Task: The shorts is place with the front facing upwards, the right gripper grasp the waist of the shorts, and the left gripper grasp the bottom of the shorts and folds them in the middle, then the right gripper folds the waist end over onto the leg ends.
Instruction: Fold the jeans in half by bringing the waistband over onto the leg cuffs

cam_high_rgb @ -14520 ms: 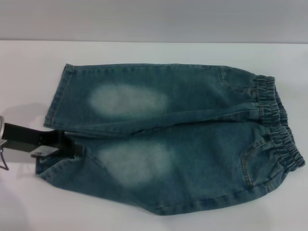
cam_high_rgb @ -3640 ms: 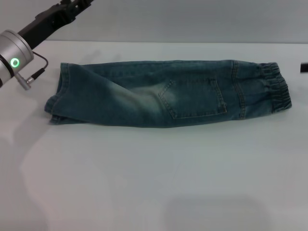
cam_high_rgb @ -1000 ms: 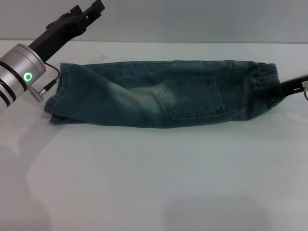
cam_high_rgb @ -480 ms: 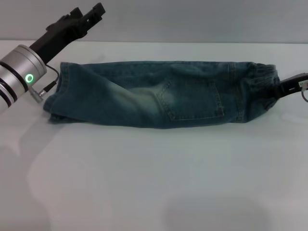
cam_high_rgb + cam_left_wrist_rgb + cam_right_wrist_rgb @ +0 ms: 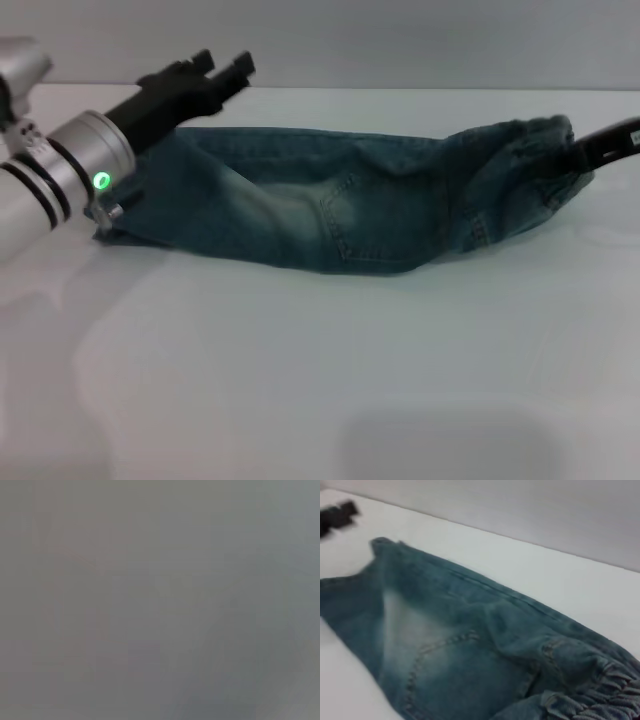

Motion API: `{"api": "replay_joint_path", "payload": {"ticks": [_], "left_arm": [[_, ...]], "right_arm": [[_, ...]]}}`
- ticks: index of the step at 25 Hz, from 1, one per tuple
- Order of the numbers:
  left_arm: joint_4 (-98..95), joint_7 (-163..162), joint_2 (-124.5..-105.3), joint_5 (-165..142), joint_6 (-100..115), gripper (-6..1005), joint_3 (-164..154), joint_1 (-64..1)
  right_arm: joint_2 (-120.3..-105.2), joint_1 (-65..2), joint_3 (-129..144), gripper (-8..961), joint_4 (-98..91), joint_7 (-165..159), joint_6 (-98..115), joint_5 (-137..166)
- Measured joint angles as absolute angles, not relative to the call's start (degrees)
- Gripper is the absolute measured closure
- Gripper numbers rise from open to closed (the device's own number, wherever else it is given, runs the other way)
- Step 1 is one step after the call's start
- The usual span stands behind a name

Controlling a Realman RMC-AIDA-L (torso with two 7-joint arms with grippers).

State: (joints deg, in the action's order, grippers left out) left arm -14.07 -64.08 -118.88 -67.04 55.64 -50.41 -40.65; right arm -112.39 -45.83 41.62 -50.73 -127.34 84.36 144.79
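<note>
From the head view, the denim shorts (image 5: pixel 340 215) lie on the white table (image 5: pixel 320 380) already doubled lengthwise, a back pocket (image 5: pixel 350 225) facing up, so the first fold looks done. The right gripper (image 5: pixel 590 150) is at the waist of the shorts (image 5: pixel 540 140), and that gathered end is lifted off the table right at its fingertips, the cloth sagging away from it toward the leg ends (image 5: pixel 125 225). It seems clamped on the waistband, since the fabric hangs from it. The left gripper (image 5: pixel 225 70) hovers above the leg ends, apart from the denim, with its green-lit wrist between camera and hems; its two finger tips stand slightly apart with nothing between them.

The left wrist view is a flat grey blur; nothing to read there.

The right wrist view looks down along the shorts (image 5: pixel 470 650): the ruffled waist of the shorts (image 5: pixel 590 700) is bunched just under the camera, the pocket stitching beyond it, and the left gripper (image 5: pixel 337 515) is a dark shape at the upper left. Its own fingers are not seen here.

What's left, I'd judge, is the carry: the waist end still has to travel over and land on the leg ends.
</note>
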Motion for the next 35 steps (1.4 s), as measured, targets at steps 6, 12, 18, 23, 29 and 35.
{"api": "replay_joint_path", "payload": {"ticks": [6,12,18,23,29,35], "left_arm": [[-10.0,-58.9,-119.09,-67.0,53.4,350,-53.1,-43.5],[-5.6,-54.2,-119.08,-67.0,52.0,351,-53.1,-46.1],[-4.6,-53.3,-119.07,-67.3,51.8,351,-54.0,-46.4],[-3.2,-51.2,-119.08,-67.4,51.4,351,-54.7,-46.5],[-2.7,-49.2,-119.08,-67.5,50.1,351,-56.2,-46.8],[-1.3,-48.0,-119.08,-68.1,49.7,351,-57.7,-47.2]], "right_arm": [[-112.06,-48.5,42.0,944,-53.5,-128.8,90.8,144.7],[-111.86,-51.0,41.7,945,-56.3,-129.2,95.4,143.8],[-111.36,-52.1,41.2,945,-59.9,-130.2,98.5,141.9],[-109.92,-52.7,40.3,945,-60.4,-131.1,101.2,137.4],[-107.91,-53.5,39.8,944,-60.8,-132.2,104.7,132.4],[-107.6,-54.2,39.5,944,-63.0,-133.2,106.1,132.1]]}}
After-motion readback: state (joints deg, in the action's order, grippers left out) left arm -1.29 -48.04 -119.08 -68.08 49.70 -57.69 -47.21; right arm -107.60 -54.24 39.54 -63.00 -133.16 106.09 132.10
